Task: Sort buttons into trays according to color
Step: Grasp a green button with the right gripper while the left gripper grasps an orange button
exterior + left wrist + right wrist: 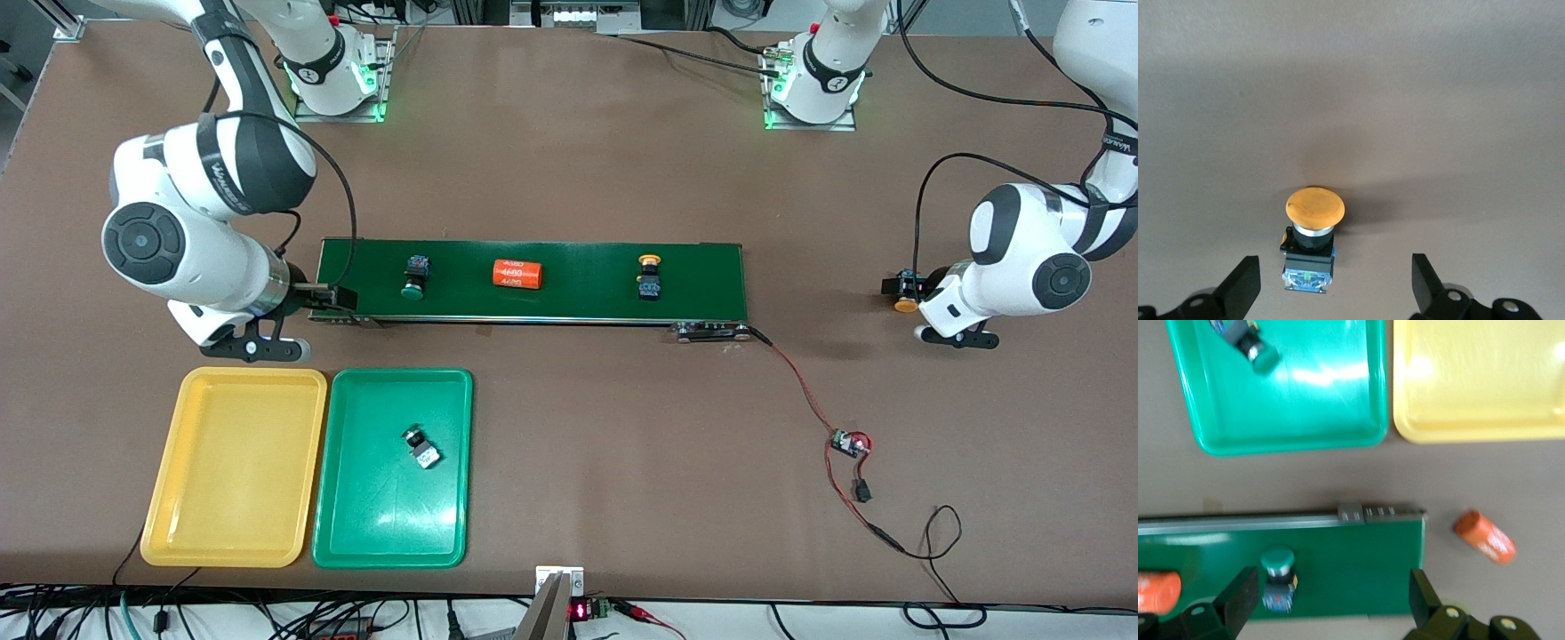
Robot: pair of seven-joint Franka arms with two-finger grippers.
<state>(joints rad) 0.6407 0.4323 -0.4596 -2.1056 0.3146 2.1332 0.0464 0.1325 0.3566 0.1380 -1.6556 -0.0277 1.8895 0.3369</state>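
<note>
The brown bench (569,178) carried a conveyor (587,307) feeding buttons toward the trays. The left gripper (1331,293), fingers spread, straddled a yellow button (1313,233); the right gripper (1331,607), released, hovered over a green button (1278,577). One green-capped button (420,447) lay in the green tray (356,533); the yellow tray (231,533) awaited its colour.

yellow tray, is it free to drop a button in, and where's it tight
The yellow tray is bare. The green tray beside it holds one green-capped button mid-tray, with bare room all around it. It is tight at the conveyor belt's right-arm end, where the open right gripper hangs by a green button and an orange cylinder lies on the table.
</note>
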